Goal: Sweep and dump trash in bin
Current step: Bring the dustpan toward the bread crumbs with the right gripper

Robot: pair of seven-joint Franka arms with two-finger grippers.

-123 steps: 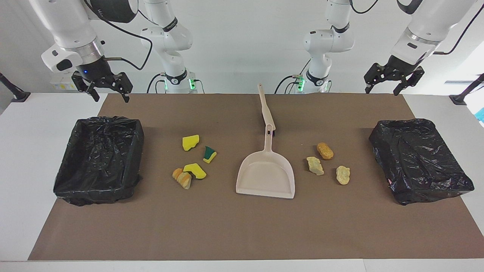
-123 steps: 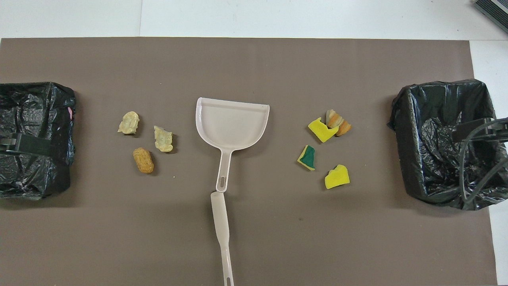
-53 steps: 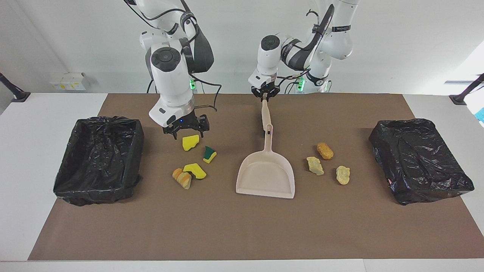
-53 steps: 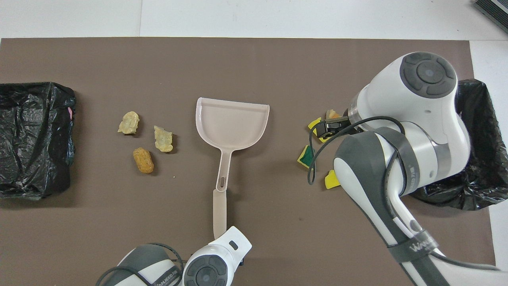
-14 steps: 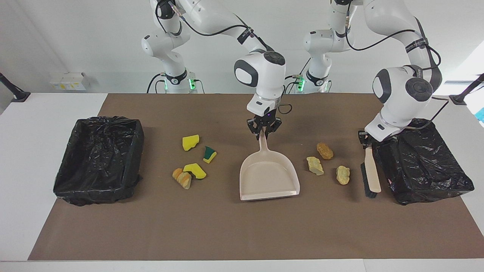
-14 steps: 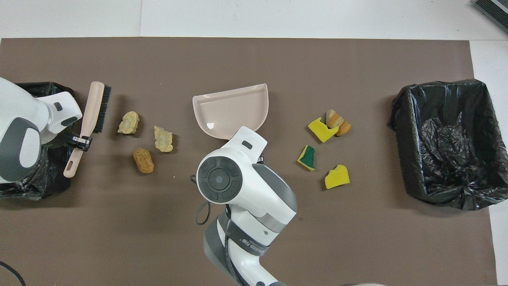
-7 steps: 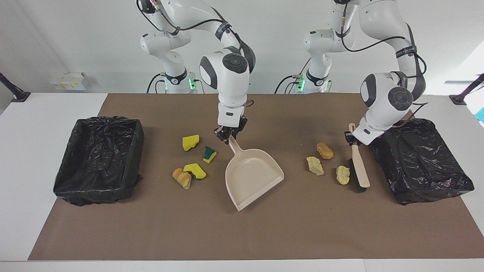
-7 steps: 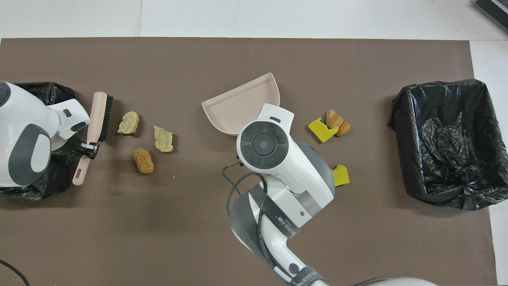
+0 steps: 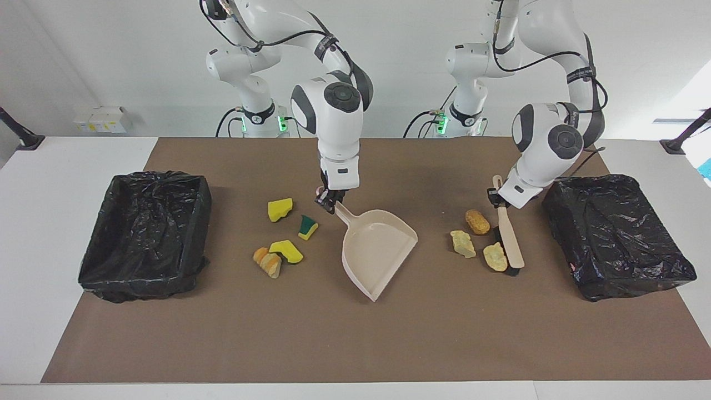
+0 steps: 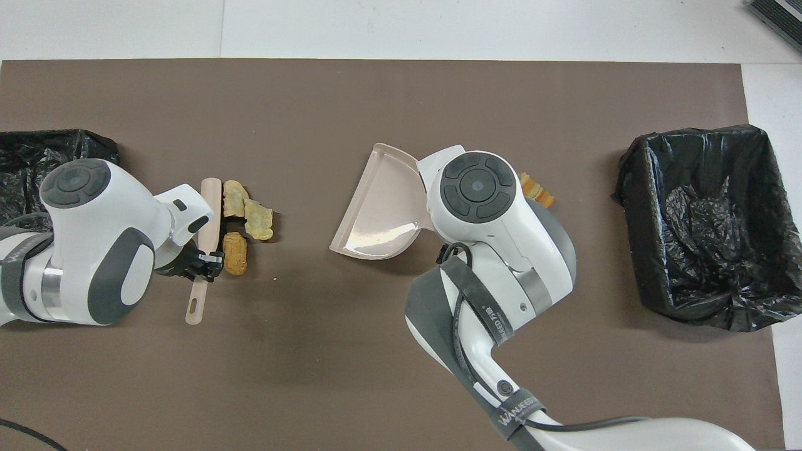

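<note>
The brush point(image 9: 508, 236) is held by its handle in the closed left gripper point(image 9: 494, 195), toward the left arm's end of the table, and its bristles are pressed against the three tan lumps point(image 9: 476, 240). These lumps lie between the brush and the dustpan point(image 9: 377, 250), so the coming stroke is judged to go sideways toward the pan. The long axis of the brush runs roughly from the robots outward, across the line of this stroke. The dustpan is gripped at its handle by the closed right gripper point(image 9: 328, 201); its long axis is slanted, and its open mouth is turned toward the lumps, though well apart from them. The four other scraps point(image 9: 285, 236) are left beside the pan's handle, toward the right arm's end, near the black bin point(image 9: 145, 233) there.
</note>
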